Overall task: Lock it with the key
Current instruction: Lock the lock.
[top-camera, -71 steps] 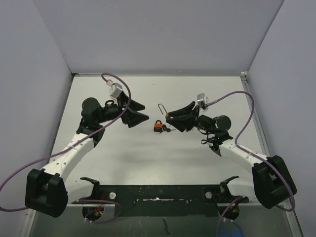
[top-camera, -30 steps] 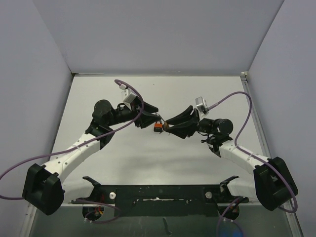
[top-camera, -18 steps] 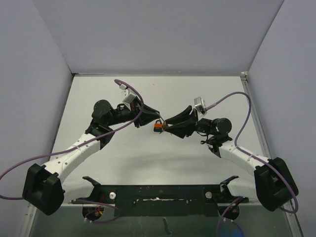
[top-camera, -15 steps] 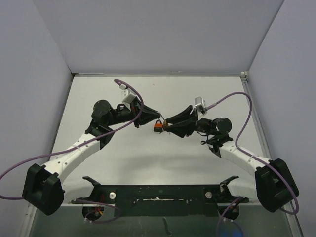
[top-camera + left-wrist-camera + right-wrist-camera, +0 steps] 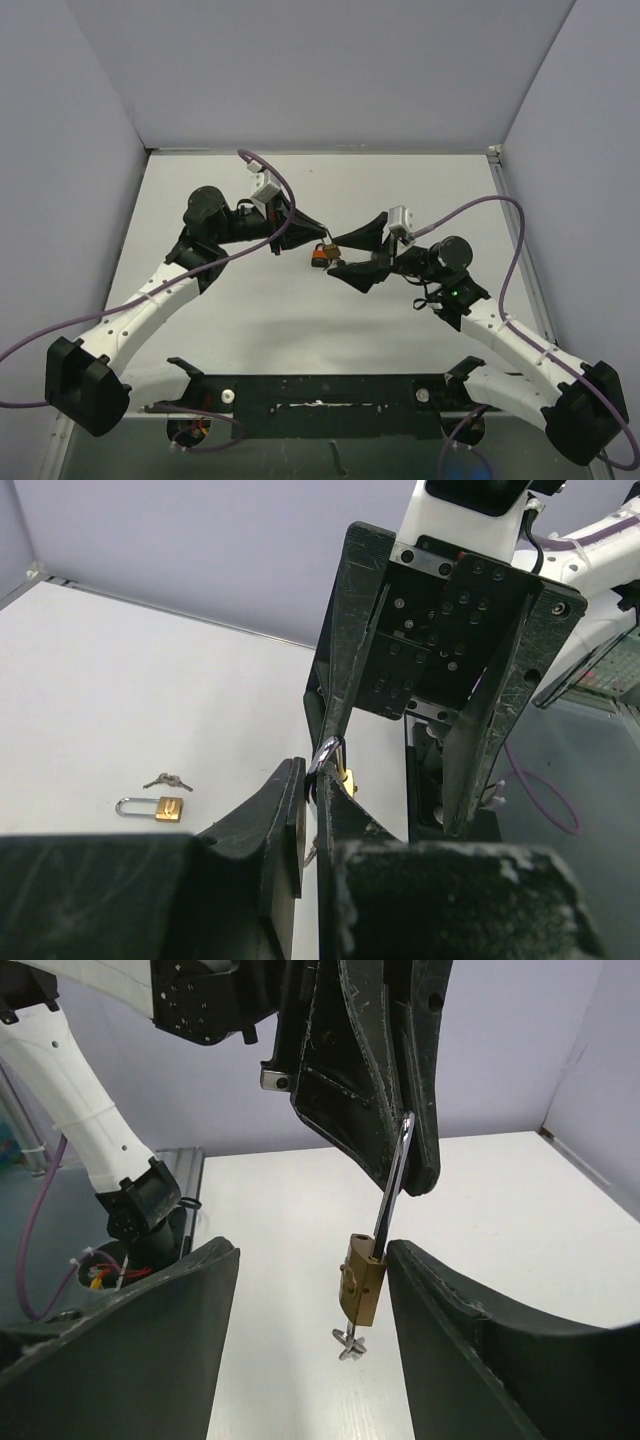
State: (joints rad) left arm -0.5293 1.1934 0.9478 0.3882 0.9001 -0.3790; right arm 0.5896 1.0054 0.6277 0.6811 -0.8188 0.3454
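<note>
A small brass padlock (image 5: 362,1282) hangs in the air by its steel shackle (image 5: 393,1185). My left gripper (image 5: 318,234) is shut on that shackle, which is pinched between its fingertips (image 5: 318,775). A key (image 5: 350,1345) sticks out of the bottom of the lock body. My right gripper (image 5: 310,1260) is open, one finger on each side of the lock body; the right-hand finger is very close to it or just touching. In the top view the padlock (image 5: 322,256) sits between the two grippers, and the right gripper (image 5: 338,256) faces it from the right.
In the left wrist view a second small brass padlock (image 5: 160,807) lies flat on the white table (image 5: 120,700) with a bunch of keys (image 5: 167,780) beside it. Grey walls enclose the table at the back and sides. A black rail (image 5: 320,385) runs along the near edge.
My left gripper has shut on the shackle. My right gripper has opened off the lock body and its arm has shifted slightly; the padlock now hangs from the left gripper.
</note>
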